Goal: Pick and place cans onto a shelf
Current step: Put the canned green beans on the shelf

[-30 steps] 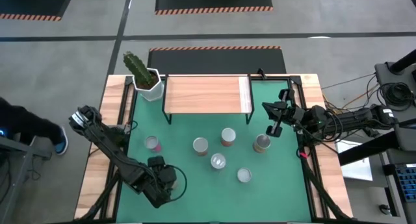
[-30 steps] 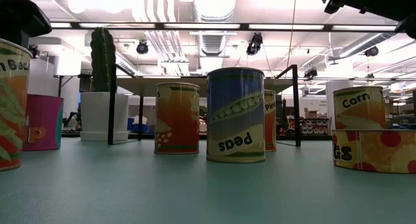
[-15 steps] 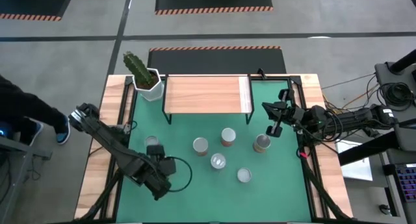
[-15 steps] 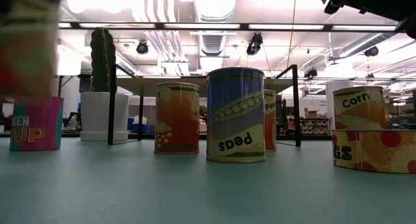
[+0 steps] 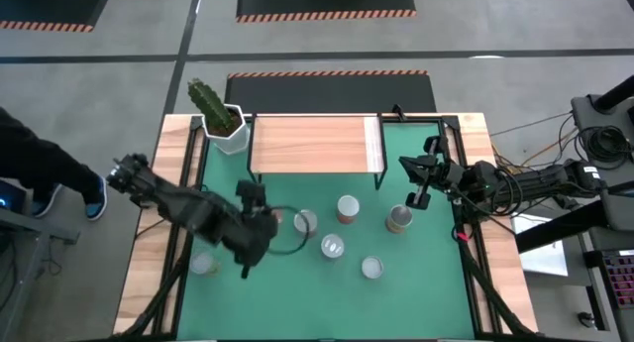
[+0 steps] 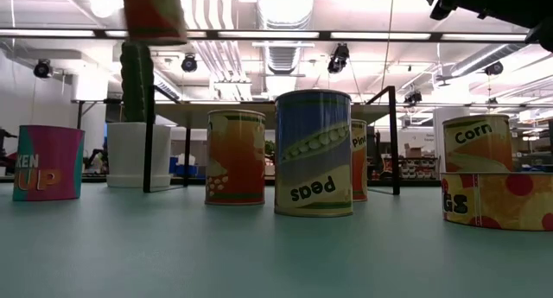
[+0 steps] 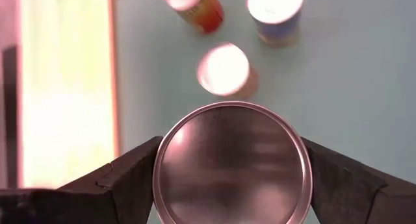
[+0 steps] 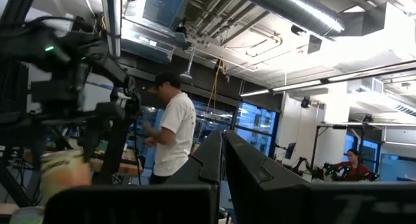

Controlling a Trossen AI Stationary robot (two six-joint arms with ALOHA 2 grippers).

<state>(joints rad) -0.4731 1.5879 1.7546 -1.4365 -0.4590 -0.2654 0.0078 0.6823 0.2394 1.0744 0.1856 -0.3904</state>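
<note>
My left gripper (image 5: 254, 229) is over the table's left middle, shut on a can with a shiny silver top (image 7: 231, 162). In the low view that can (image 6: 154, 13) is high above the mat. Several other cans stand upright on the green mat (image 5: 426, 302): at centre (image 5: 305, 221), (image 5: 347, 208), (image 5: 332, 246), and to the right (image 5: 399, 218), (image 5: 371, 268). A pink can (image 6: 47, 173) stands at the left. The wooden shelf (image 5: 312, 144) stands at the far edge, bare. My right gripper (image 5: 416, 188) is shut and empty, above the mat by the shelf's right end. My left gripper pinches the can between its two fingers (image 7: 123, 172), which sit on opposite sides of its wall just below the top rim (image 7: 161, 160). The fingers come from above, pointing down. The can hangs upright, silver top up, lifted clear of the mat.
A cactus in a white pot (image 5: 220, 119) stands by the shelf's left end. A pale round thing (image 5: 203, 265) sits at the mat's left border. The near part of the mat is open. A person (image 8: 170, 136) stands in the room beyond the table.
My left gripper has risen and gone from the near left corner toward the table's far edge and middle, carrying the can. The can, which stood on the mat close to the low camera, is now lifted clear and high above the mat.
</note>
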